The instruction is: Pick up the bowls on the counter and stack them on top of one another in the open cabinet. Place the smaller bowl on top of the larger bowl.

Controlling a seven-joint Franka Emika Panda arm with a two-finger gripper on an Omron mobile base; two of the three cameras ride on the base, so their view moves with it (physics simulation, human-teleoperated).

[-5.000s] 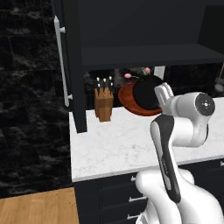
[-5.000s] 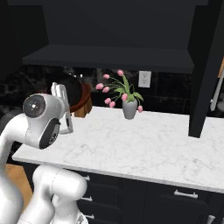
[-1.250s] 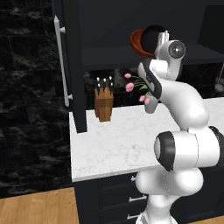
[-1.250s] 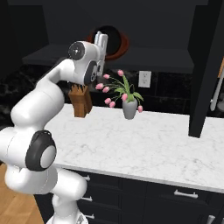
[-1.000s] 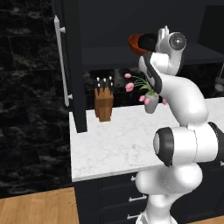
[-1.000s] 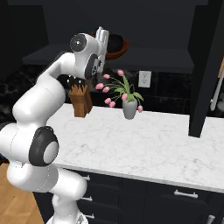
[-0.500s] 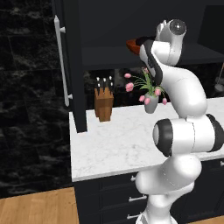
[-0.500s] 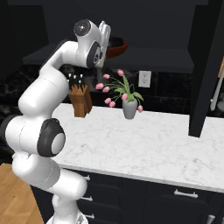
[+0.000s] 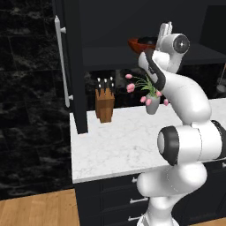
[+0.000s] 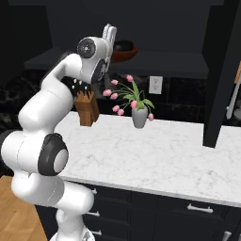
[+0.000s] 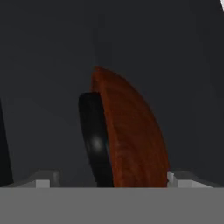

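From the left base view, the arm reaches up into the open cabinet (image 9: 79, 66), its wrist level with the inner shelf (image 9: 114, 55). The brown bowl (image 9: 140, 43) sits on that shelf with the black bowl (image 9: 148, 40) nested in it, both partly hidden behind the wrist. Below, on the surface (image 9: 119, 141), a knife block (image 9: 104, 104) stands far left and a vase of pink flowers (image 9: 151, 102) to its right, just beside the arm.

From the right base view, the brown bowl (image 10: 126, 52) rests on the shelf (image 10: 155, 60) just right of the wrist, the black bowl (image 10: 123, 45) inside it. The knife block (image 10: 86, 109) and vase (image 10: 139, 116) stand apart on the surface (image 10: 155, 155).

In the hand view (rolled sideways), the brown bowl (image 11: 133, 135) appears edge-on with the black bowl (image 11: 95, 140) against its hollow side. The end effector (image 11: 109, 186) shows two tips set wide apart, either side of the bowls; whether they touch the bowls, I cannot tell.
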